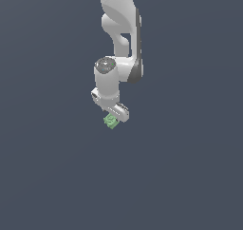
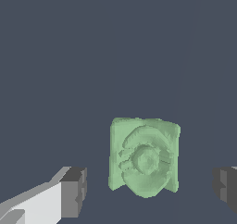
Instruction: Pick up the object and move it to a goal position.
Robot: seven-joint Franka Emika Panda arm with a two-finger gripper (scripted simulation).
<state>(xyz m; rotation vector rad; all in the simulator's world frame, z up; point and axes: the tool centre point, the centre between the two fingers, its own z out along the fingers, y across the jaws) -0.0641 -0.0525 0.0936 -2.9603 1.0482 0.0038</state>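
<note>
The jaws stand spread apart, with clear gaps between each dark grey finger pad (image 2: 74, 190) and the small light-green blocky object with a raised round boss and ribbed rings on its face (image 2: 144, 156). In the wrist view the piece sits between the two pads but touches neither, so nothing is grasped. It lies somewhat closer to one pad than the other, a little off the middle of the opening.

The white two-finger gripper (image 1: 114, 114) hangs directly over the green object (image 1: 111, 121) in the exterior view, its fingers reaching down around or just above it; that view is too small to tell whether the fingertips have reached the level of the piece. The green object rests on the plain dark blue-grey floor (image 1: 190, 177), which runs flat and featureless in every direction from it. Above the gripper the white jointed Panda arm (image 1: 118, 39) rises in a near-vertical column, wrist pointing straight down at the object.

As a judgement of progress: the approach and alignment over the object look done or nearly done, while the closing of the fingers, the lift and the carry are all left to do. No goal marker shows in either view, so where the object must end up cannot be told
</note>
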